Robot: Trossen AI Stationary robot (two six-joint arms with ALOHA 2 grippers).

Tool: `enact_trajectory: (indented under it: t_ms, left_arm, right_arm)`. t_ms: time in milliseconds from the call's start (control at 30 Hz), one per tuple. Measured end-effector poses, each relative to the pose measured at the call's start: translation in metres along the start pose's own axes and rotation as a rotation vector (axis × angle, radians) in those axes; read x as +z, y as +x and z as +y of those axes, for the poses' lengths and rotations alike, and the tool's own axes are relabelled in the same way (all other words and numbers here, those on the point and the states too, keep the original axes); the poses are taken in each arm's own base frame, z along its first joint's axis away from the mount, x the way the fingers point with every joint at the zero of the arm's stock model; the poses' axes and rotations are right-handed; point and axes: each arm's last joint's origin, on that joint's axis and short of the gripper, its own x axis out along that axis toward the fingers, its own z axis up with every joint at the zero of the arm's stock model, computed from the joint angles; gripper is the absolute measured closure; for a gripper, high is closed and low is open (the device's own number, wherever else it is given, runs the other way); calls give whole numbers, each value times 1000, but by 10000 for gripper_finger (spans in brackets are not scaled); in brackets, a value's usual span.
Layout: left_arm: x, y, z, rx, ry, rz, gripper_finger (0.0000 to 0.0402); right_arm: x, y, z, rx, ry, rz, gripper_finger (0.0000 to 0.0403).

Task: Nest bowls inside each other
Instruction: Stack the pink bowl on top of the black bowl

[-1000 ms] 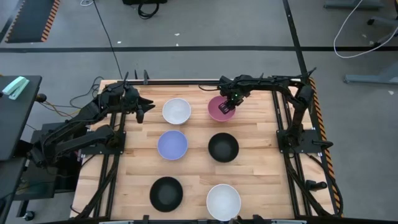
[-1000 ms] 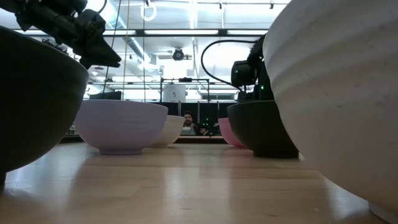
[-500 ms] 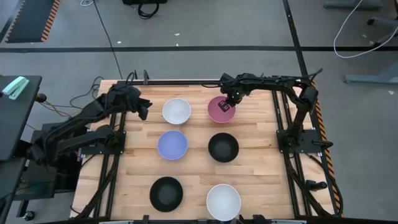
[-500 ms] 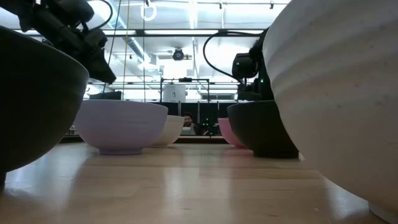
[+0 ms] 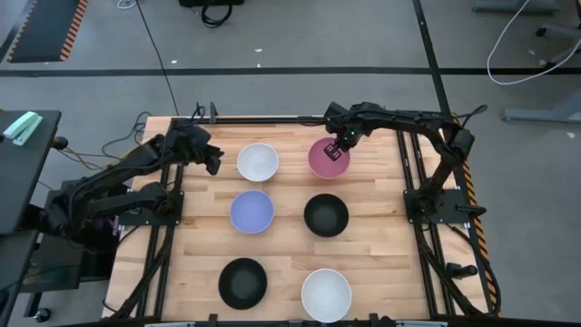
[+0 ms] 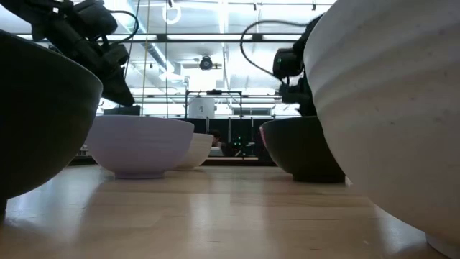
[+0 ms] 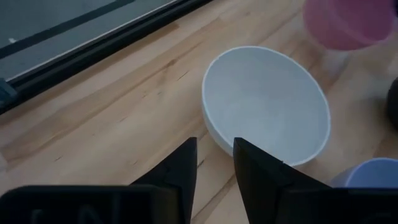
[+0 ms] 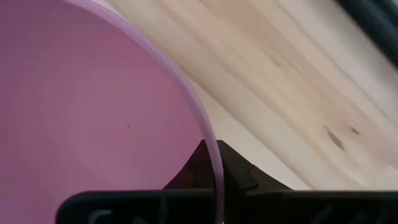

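From my station I see the right claw (image 5: 342, 146) clamped on the far rim of the pink bowl (image 5: 327, 159), one finger inside and one outside the wall, as the right wrist view shows with the rim (image 8: 208, 149) running straight between the two dark fingers. Against the picture half a second back, the pink bowl is a touch farther to the right, lifted off the bench (image 5: 381, 245), and in the low view it has slipped almost wholly behind the black bowl (image 6: 298, 147), where before a pink edge showed. The left claw (image 5: 211, 160) hangs just beside the white bowl (image 5: 258, 162) at the bench's far left, having drifted a little nearer to it; its fingers (image 7: 180, 171) stand close together with a narrow gap, gripping nothing, and the white bowl (image 7: 266, 106) lies just ahead of them. The lavender-blue bowl (image 5: 251, 212), the second black bowl (image 5: 242, 282) and the second white bowl (image 5: 326, 293) lie where they were, each apart from the others, none nested.
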Motion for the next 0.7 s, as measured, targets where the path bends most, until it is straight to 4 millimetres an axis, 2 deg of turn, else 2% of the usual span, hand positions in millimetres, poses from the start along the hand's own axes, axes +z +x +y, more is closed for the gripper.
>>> enact_trajectory:
  t_ms: [133,333,567,700]
  left_arm:
    - [0,2,1,31,0,4,290]
    - [1,2,4,52,-9,0,290]
    - [0,2,4,55,-13,5,290]
    - [-1,2,4,56,-18,11,291]
  right_arm:
    - [-3,-30,12,6,-27,-16,400]
    - [-19,-74,48,52,-105,-45,401]
    - [-62,-103,91,162,-178,-10,402]
    - [-87,-113,111,196,-188,16,402]
